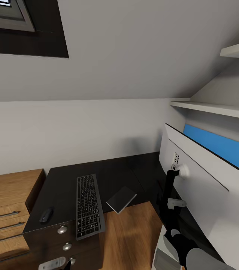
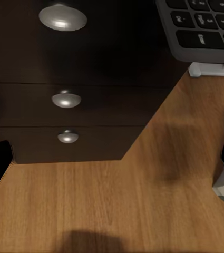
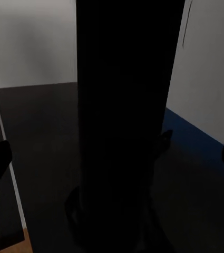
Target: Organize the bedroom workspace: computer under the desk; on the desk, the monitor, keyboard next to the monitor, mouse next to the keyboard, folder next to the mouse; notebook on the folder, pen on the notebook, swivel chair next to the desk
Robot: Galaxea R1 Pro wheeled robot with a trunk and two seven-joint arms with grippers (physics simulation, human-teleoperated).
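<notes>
Step in hand: seating the monitor (image 1: pixel 209 176) on the desk (image 1: pixel 115 176). The right hand (image 3: pixel 112 158), fingers spread wide, frames the monitor stand (image 3: pixel 125 121) without gripping. Next: close on the stand; left hand (image 2: pixel 112 163) is open

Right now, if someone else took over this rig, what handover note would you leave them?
Right gripper: open, its fingers either side of the monitor's black stand, not clamped.
Left gripper: open and empty, low over the wood floor in front of the desk drawers.
On the desk: keyboard overhanging the front edge, mouse beside it, a dark notebook-like item also hanging over the edge, monitor tilted at the desk's right side.
Done: keyboard and mouse placed.
Left: settle the monitor, then folder, notebook, pen, chair; computer unchecked.
</notes>
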